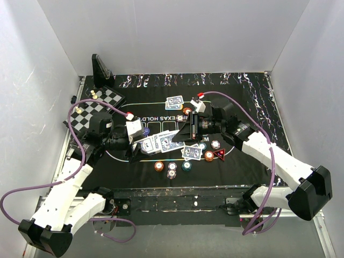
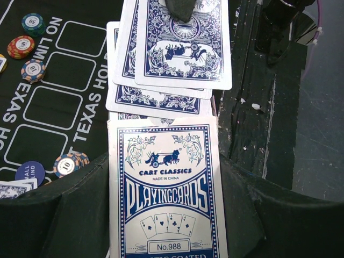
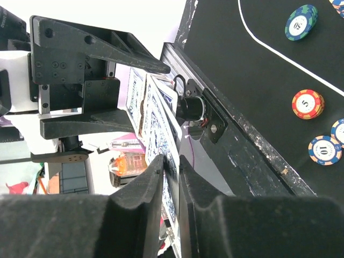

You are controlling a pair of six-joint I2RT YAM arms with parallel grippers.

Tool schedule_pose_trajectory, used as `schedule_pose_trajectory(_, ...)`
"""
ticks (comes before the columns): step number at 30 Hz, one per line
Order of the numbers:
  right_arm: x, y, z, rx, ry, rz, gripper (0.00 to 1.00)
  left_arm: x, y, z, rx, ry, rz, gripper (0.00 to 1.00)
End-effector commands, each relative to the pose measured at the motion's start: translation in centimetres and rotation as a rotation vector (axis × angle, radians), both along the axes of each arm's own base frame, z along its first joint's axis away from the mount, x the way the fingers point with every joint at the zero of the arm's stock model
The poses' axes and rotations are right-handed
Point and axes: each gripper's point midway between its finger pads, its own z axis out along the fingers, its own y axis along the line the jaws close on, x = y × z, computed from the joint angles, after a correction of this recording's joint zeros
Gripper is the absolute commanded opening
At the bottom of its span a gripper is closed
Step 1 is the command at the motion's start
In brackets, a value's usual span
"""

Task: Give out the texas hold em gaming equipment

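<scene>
My left gripper (image 1: 134,141) (image 2: 164,212) is shut on a blue-and-white playing-card box (image 2: 164,183), held over the mat's near left. Several blue-backed playing cards (image 2: 183,54) (image 1: 161,142) fan out of the box's open end. My right gripper (image 1: 183,134) (image 3: 171,172) reaches in from the right, its jaws closed on the edge of the top card (image 3: 156,126); one of its fingertips (image 2: 181,8) lies on that card. Poker chips (image 1: 172,166) and a red triangle marker (image 1: 220,155) lie near the mat's front edge. More cards lie flat (image 1: 176,102) (image 1: 191,152).
The black Texas Hold'em mat (image 1: 242,107) covers the table. A chessboard (image 1: 97,113) with small pieces sits at the back left, with a black stand (image 1: 100,70) behind it. White walls close in three sides. Chips (image 2: 21,47) (image 3: 307,104) lie close to both grippers.
</scene>
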Motion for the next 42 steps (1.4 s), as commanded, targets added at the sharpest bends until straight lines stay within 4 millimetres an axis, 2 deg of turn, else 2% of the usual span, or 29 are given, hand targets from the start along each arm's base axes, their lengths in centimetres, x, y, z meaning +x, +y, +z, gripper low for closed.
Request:
schedule_pose_trajectory(1, -0.1, 0.1, 2.6, 0.029, -0.069, 0.018, 0.2, -0.6, -0.3, 0.6, -0.029, -0.018, -0.029, 0.0)
schedule_pose_trajectory(5, 0.1, 0.0, 2.6, 0.017, -0.073, 0.014, 0.12, -0.6, -0.3, 0.7, -0.031, -0.016, -0.027, 0.0)
schedule_pose_trajectory(14, -0.3, -0.2, 3.1, 0.02, -0.087, 0.026, 0.11, -0.7, -0.3, 0.5, -0.03, -0.006, -0.027, 0.0)
schedule_pose_trajectory(16, -0.2, -0.2, 3.1, 0.021, -0.086, 0.024, 0.01, -0.7, -0.3, 0.6, -0.032, -0.012, -0.027, 0.0)
schedule_pose_trajectory(17, -0.3, -0.2, 3.3, 0.025, -0.091, 0.027, 0.01, -0.8, -0.3, 0.5, -0.032, -0.009, -0.026, 0.0)
schedule_pose_trajectory(19, -0.3, -0.3, 3.7, 0.035, -0.101, 0.025, 0.01, -0.8, -0.2, 0.4, -0.028, -0.008, -0.025, 0.0)
schedule_pose_trajectory(25, 0.5, -1.4, 7.1, 0.073, -0.165, 0.006, 0.01, -1.1, -0.1, 0.0, -0.025, 0.004, -0.022, 0.0)
schedule_pose_trajectory(29, 1.1, -1.9, 7.8, 0.086, -0.168, 0.0, 0.01, -1.1, 0.0, 0.2, -0.025, -0.004, -0.017, 0.0)
schedule_pose_trajectory(34, 3.1, -3.2, 7.4, 0.029, -0.196, -0.063, 0.01, -1.3, 0.1, 0.2, -0.018, -0.002, -0.013, 0.0)
schedule_pose_trajectory(42, 9.4, -5.6, 3.1, -0.252, -0.226, -0.187, 0.01, -3.0, 0.7, 1.2, -0.028, -0.004, -0.009, 0.0)
